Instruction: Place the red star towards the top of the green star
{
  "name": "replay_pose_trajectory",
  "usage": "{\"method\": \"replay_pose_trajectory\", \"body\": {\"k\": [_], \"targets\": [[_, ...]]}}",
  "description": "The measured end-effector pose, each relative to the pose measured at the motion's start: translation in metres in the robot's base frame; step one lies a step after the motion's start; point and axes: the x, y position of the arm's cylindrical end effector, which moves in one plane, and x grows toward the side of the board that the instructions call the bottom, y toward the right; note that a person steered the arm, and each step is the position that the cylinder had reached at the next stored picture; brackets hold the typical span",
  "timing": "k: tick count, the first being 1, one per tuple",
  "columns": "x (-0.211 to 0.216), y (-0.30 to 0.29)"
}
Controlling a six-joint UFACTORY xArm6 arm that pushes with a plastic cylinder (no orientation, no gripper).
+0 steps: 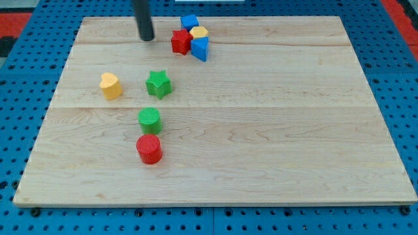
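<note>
Leftmost, upper left of the frame: yellow heart-shaped block (111,85) on the wooden board (274,143), alone. Right of it, well apart: green star (158,84), nothing touching it. Below the green star, near it: green cylinder (149,120). Just beneath that, close but seemingly not touching: red cylinder (149,149).

Up at the top of the frame, left of centre: dark rod, my tip (146,38) down on the board. No jaws, nothing to open or close, nothing held; touching no block. Sits above the green star and just left of the red star, a small gap between.

Right of my tip, top centre: red star (181,42), well above and slightly right of the green star. Packed against its right side, a tight cluster: blue cube (189,22) at the top, small yellow block (200,32) beneath it, shape hard to make out, and blue wedge-like block (200,48) lowest, touching the red star.
</note>
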Motion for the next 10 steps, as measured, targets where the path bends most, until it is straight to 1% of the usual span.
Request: {"method": "replay_pose_trajectory", "body": {"k": [2, 3, 4, 6, 7, 8, 9, 10], "targets": [[0.0, 0.051], [0.004, 0.102], [0.014, 0.133], [0.053, 0.16], [0.076, 0.2], [0.085, 0.176], [0.086, 0.123], [0.1, 0.109]]}}
